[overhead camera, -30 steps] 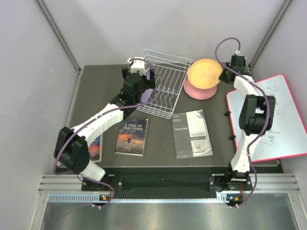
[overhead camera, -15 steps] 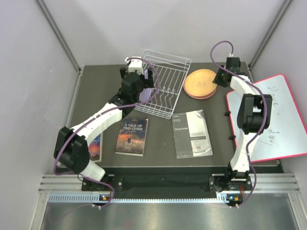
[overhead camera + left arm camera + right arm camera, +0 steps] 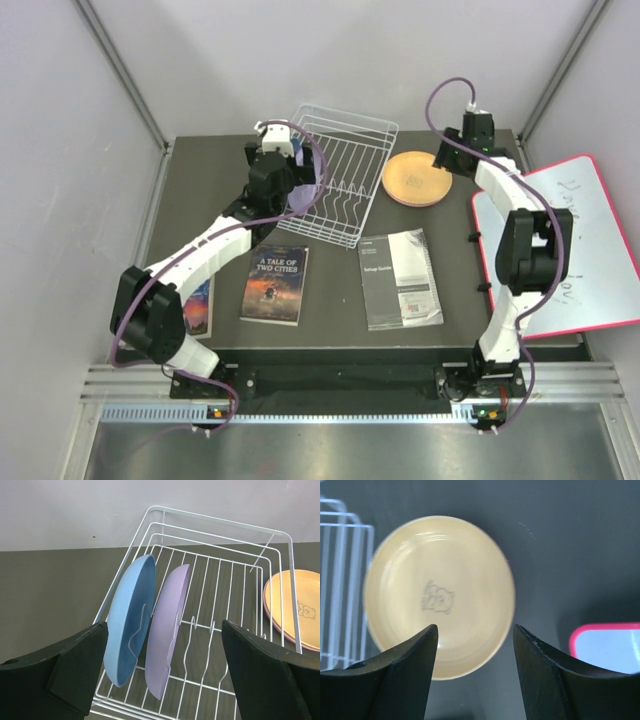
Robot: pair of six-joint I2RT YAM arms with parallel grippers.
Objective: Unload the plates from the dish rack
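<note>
The white wire dish rack (image 3: 345, 165) stands at the back of the table. A light blue plate (image 3: 127, 625) and a lilac plate (image 3: 167, 630) stand upright in its left slots. My left gripper (image 3: 162, 630) hovers wide open just in front of these two, touching neither. To the right of the rack an orange-tan plate (image 3: 417, 177) lies flat on a pink plate (image 3: 280, 634), of which only the rim shows. Above the orange plate's right edge my right gripper (image 3: 475, 627) is open and holds nothing.
A book (image 3: 274, 284) and a grey booklet (image 3: 400, 277) lie on the near half of the table. A second book (image 3: 198, 308) sits under my left arm. A red-framed whiteboard (image 3: 570, 245) overhangs the right edge.
My right gripper lowered the tilted orange plate flat onto the pink one, opened and let it go. My left gripper barely shifted at the rack.
</note>
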